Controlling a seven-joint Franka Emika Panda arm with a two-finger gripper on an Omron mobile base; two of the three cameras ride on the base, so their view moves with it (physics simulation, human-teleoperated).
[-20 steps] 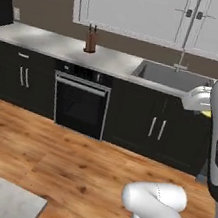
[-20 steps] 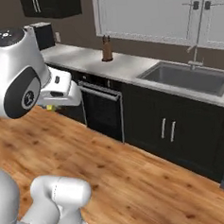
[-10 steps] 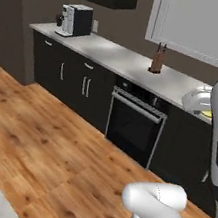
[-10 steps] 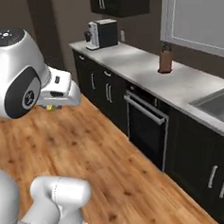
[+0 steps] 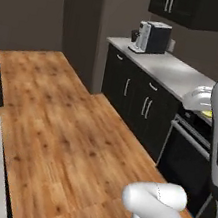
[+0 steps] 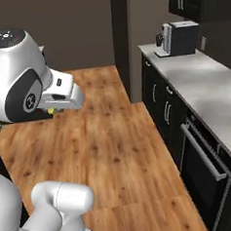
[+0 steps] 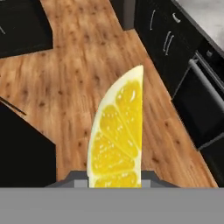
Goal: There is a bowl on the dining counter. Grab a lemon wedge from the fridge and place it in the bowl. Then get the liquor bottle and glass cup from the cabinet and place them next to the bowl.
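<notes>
You're over a wood floor [image 5: 70, 139], black low cabinets [image 5: 138, 101] and a grey worktop [image 5: 171, 71] running along one side, a coffee machine [image 5: 151, 37] at its far end. Your gripper [image 7: 114, 181] is clamped on the lemon wedge [image 7: 117, 140]: in the hand view the wedge stands straight out from between the jaws, long axis running away from them, cut face to the camera. From the right base view, a speck of yellow [image 6: 50, 111] peeks under the hand. The bowl isn't visible here, only the end of the dining counter at the left edge, so your next job is likely driving on to them.
</notes>
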